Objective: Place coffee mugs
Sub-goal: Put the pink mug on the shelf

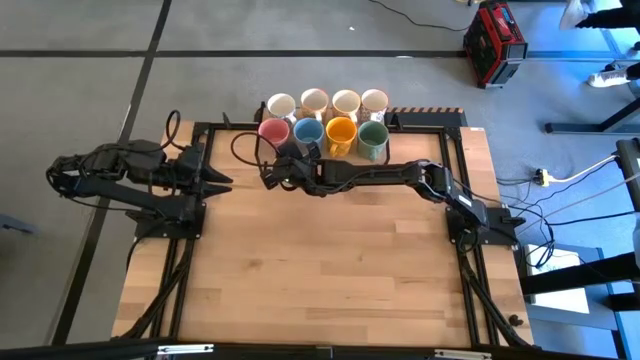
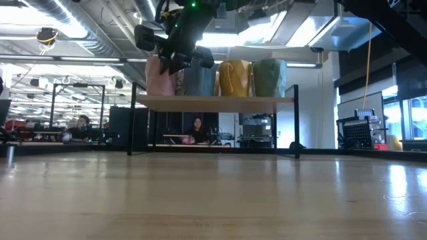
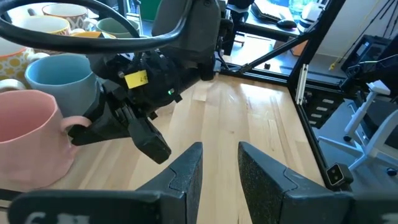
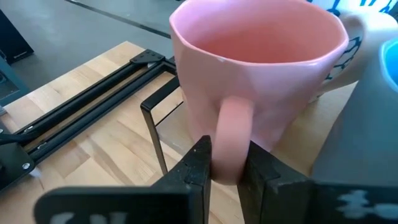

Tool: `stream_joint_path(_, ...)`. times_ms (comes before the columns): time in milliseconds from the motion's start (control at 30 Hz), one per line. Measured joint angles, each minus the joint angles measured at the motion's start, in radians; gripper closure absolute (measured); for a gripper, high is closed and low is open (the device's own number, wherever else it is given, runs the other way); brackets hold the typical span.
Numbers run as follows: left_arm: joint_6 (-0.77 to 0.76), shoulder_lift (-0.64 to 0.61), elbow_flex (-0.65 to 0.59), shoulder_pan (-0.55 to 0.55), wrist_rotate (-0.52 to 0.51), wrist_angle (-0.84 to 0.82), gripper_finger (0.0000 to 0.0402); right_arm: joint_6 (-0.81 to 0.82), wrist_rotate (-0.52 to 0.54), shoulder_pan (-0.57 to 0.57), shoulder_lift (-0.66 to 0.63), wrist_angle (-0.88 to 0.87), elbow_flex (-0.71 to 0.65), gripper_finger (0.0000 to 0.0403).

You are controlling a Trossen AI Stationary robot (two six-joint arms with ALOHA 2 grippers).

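1. Eight coffee mugs sit in two rows on a raised shelf (image 2: 213, 101) at the far edge of the table (image 1: 330, 260): four white mugs (image 1: 328, 102) at the back, and in front of them the pink mug (image 1: 272, 130), the blue mug (image 1: 307, 132), the orange mug (image 1: 340, 133) and the green mug (image 1: 373, 137).
2. Right gripper (image 4: 225, 163) is stretched across the table, right at the pink mug, its two fingers closed on the mug's handle (image 4: 234, 134).
3. From the left wrist view, the pink mug stands upright on the shelf, close to the blue one beside it, with the right gripper's dark fingers (image 3: 99, 127) on that handle.
4. Left gripper (image 1: 222, 181) waits high at the table's left edge, just beside the shelf corner, its fingers slightly apart and holding nothing.
5. Beyond the table, people (image 2: 197, 127) sit at desks in the room.
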Motion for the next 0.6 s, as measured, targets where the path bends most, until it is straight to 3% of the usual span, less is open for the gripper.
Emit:
stream_joint_path(467,0.000,0.000,0.000,0.000,0.000,0.000,0.0305,0.001,-0.002,0.000,0.000,-0.002,0.000,0.0355)
stream_joint_path(600,0.000,0.000,0.000,0.000,0.000,0.000,0.0305,0.001,0.002,0.000,0.000,-0.001,0.000,0.0325)
